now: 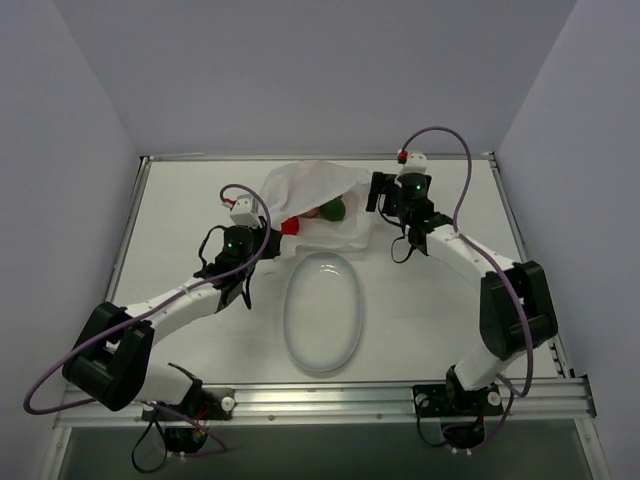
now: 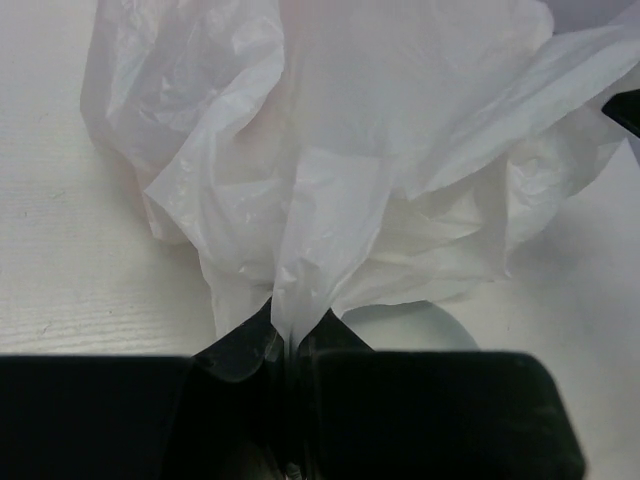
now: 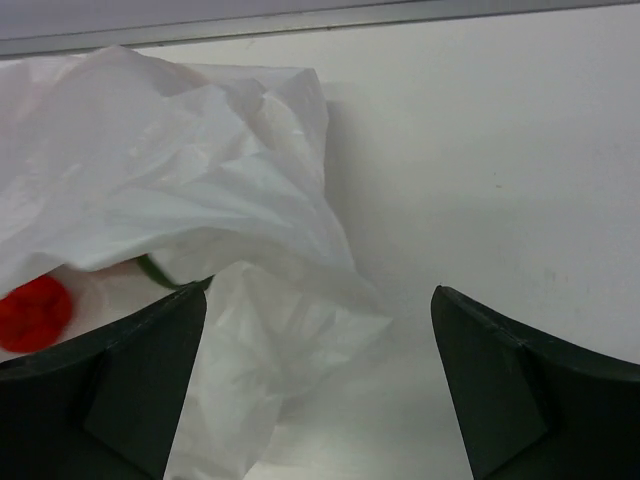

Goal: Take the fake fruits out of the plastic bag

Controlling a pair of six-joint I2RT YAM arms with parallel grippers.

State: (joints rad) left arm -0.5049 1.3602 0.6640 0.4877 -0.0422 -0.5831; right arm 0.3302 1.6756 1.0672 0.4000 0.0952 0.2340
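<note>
The plastic bag (image 1: 312, 185) lies crumpled at the back middle of the table, its mouth facing the near side. A green round fruit (image 1: 332, 209) and a red fruit (image 1: 291, 226) show in the opening. My left gripper (image 1: 268, 228) is shut on a fold of the bag's left edge; in the left wrist view the film (image 2: 350, 150) runs down into the closed gripper (image 2: 290, 338). My right gripper (image 1: 378, 193) is open at the bag's right corner. In the right wrist view, this open gripper (image 3: 320, 335) straddles a bag flap (image 3: 270, 330), with a red fruit (image 3: 35, 310) inside the bag at the left.
A smooth white oval plate (image 1: 322, 345) lies on the table in front of the bag, between the two arms; its rim also shows in the left wrist view (image 2: 415, 322). A metal rail (image 1: 320, 156) borders the table's far edge behind the bag.
</note>
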